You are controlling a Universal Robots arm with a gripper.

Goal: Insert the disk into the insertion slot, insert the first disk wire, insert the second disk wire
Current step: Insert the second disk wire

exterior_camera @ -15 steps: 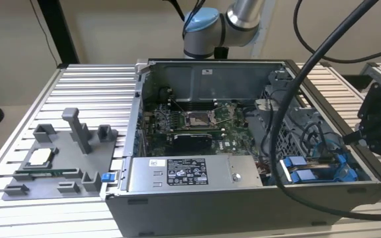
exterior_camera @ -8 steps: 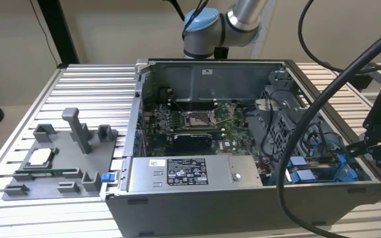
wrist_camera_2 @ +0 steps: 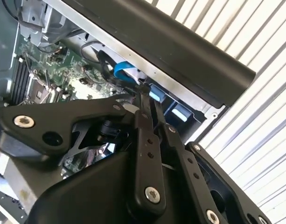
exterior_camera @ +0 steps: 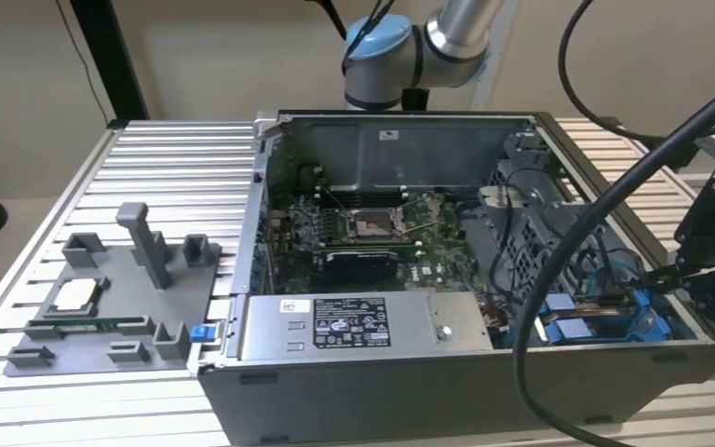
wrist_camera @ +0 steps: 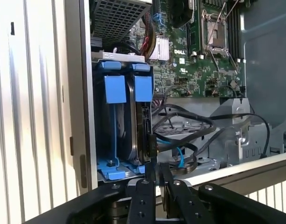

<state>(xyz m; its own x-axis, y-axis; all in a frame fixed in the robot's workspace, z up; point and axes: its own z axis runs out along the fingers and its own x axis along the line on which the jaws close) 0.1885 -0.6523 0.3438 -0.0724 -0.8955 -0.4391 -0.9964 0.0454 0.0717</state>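
Open computer case point(exterior_camera: 395, 396) on a ribbed metal table point(exterior_camera: 171, 177), with the gripper point(wrist_camera: 154, 170) reaching into its drive bay.

The disk point(wrist_camera: 133, 130) is seen standing on edge in its blue carrier, seated inside the insertion slot point(wrist_camera: 108, 65); in the exterior view this slot is placed at the near corner of the case, on the exterior view's right, beside the labelled power-supply box point(exterior_camera: 339, 328); in the first wrist view the gripper's fingers point(wrist_camera: 145, 196) are drawn almost together, pinched on a small dark connector point(wrist_camera: 149, 144) that is pressed against the disk's edge; black and blue cables point(wrist_camera: 177, 156) are looped just beside it; the green motherboard point(exterior_camera: 370, 233) is set farther in.
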